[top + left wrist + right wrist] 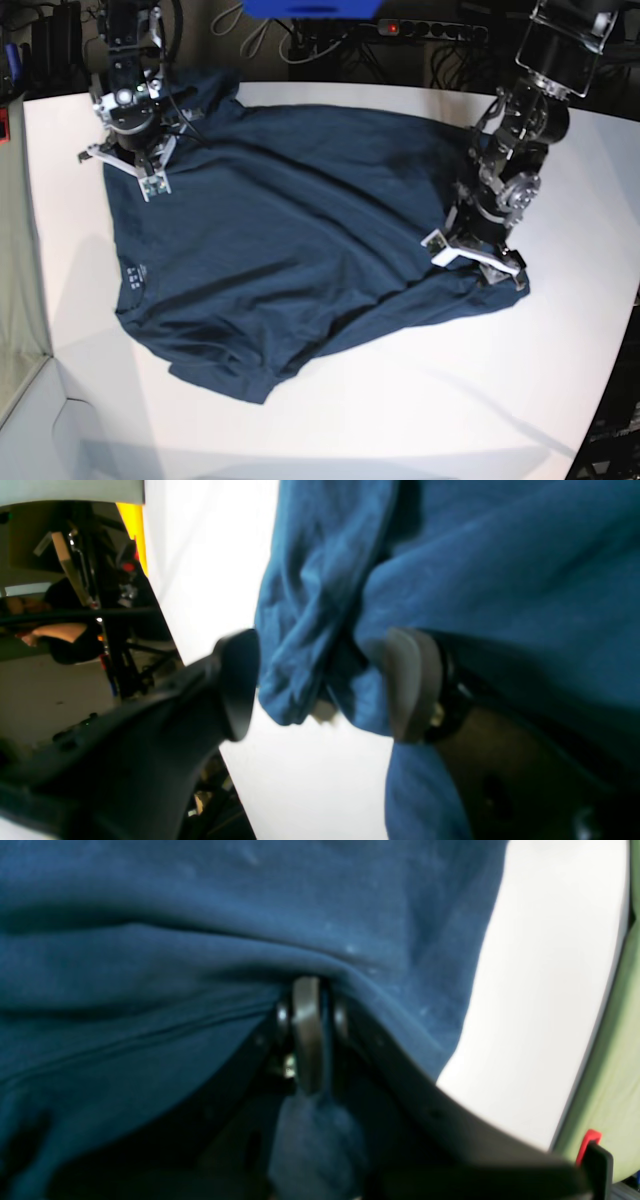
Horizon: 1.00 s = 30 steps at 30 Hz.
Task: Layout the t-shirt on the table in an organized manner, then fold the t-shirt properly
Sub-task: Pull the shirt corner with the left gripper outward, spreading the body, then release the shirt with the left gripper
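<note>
The dark navy t-shirt [280, 230] lies spread and wrinkled across the white table [400, 410], a small white label mark [135, 272] near its left edge. My left gripper [475, 258] is at the shirt's right edge. In the left wrist view its jaws [325, 685] stand apart around a bunched fold of the t-shirt [500, 555], close to the table [210, 555] edge. My right gripper [150, 180] is at the shirt's far left corner. In the right wrist view its pads [310, 985] are pinched together on the t-shirt [200, 915], above the table [540, 990].
A grey-green panel [15, 300] runs along the table's left side, also seen as the panel [615, 1065] in the right wrist view. A power strip [430, 28] and cables lie behind the table. Dark stands and clutter [75, 605] show beyond the table's edge.
</note>
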Each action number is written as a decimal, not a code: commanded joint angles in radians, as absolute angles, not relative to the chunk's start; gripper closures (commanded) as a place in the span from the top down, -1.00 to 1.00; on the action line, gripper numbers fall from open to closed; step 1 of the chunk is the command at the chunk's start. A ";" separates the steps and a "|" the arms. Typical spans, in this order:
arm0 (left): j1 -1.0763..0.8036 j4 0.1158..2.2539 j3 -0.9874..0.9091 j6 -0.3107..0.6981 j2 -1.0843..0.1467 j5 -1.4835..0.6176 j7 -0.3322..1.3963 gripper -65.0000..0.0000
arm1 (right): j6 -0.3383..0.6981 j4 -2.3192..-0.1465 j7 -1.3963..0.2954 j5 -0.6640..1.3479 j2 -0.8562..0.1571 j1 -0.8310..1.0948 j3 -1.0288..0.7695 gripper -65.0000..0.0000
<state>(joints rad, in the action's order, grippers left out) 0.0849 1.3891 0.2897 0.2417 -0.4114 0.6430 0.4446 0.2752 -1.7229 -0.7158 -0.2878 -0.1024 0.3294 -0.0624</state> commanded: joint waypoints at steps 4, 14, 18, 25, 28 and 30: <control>0.156 1.336 0.280 0.229 -0.417 0.651 0.438 0.16 | 0.305 -1.707 -0.774 -0.269 -0.102 0.341 -0.059 -0.83; 0.246 1.210 0.280 0.229 -0.367 0.647 0.429 0.03 | 0.305 -1.705 -0.774 -0.269 -0.105 0.341 -0.059 -0.83; 0.300 1.144 0.280 0.229 -0.340 0.647 0.429 -0.70 | 0.305 -1.705 -0.774 -0.269 -0.105 0.338 -0.059 -0.83; 0.394 1.110 0.269 0.122 -0.332 0.645 0.429 -1.00 | 0.305 -1.646 -0.773 -0.269 -0.107 0.320 -0.062 -0.83; 0.470 1.079 0.239 0.071 -0.326 0.644 0.427 -0.99 | 0.305 -1.643 -0.773 -0.269 -0.107 0.320 -0.061 -0.84; 0.524 1.026 0.242 0.070 -0.305 0.644 0.426 -0.99 | 0.305 -1.643 -0.773 -0.269 -0.107 0.320 -0.059 -0.84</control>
<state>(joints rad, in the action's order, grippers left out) 0.4999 1.0130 0.2432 0.0898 -0.3096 0.6353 0.4377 0.2714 -1.6764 -0.6785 -0.2886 -0.1085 0.2977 -0.0643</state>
